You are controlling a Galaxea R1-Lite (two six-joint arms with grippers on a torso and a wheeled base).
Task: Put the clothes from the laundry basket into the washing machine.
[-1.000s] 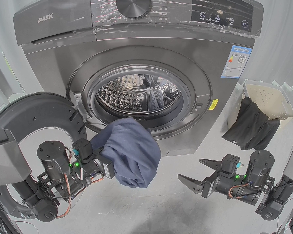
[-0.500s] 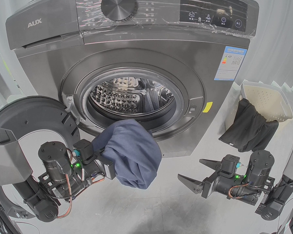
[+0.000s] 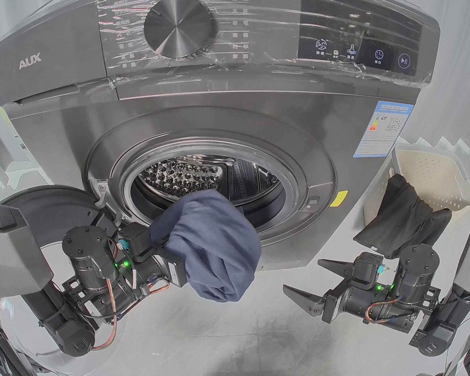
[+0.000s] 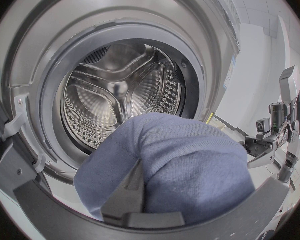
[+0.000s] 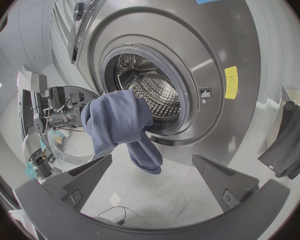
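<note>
Left gripper (image 4: 140, 180) apparently clamps garment (image 3: 214, 241), right gripper (image 3: 304, 275) agape

Blue garment (image 3: 214, 246) hangs before washing machine (image 3: 219, 110) opening.

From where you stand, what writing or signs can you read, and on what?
Drawer panel: a brand mark, which I do not quote.
Around the dial: small characters, too small to read.
Control panel: icons, one a play-pause sign.
Blue label: print too small to read.
Yellow sticker: characters too blurred to read.
</note>
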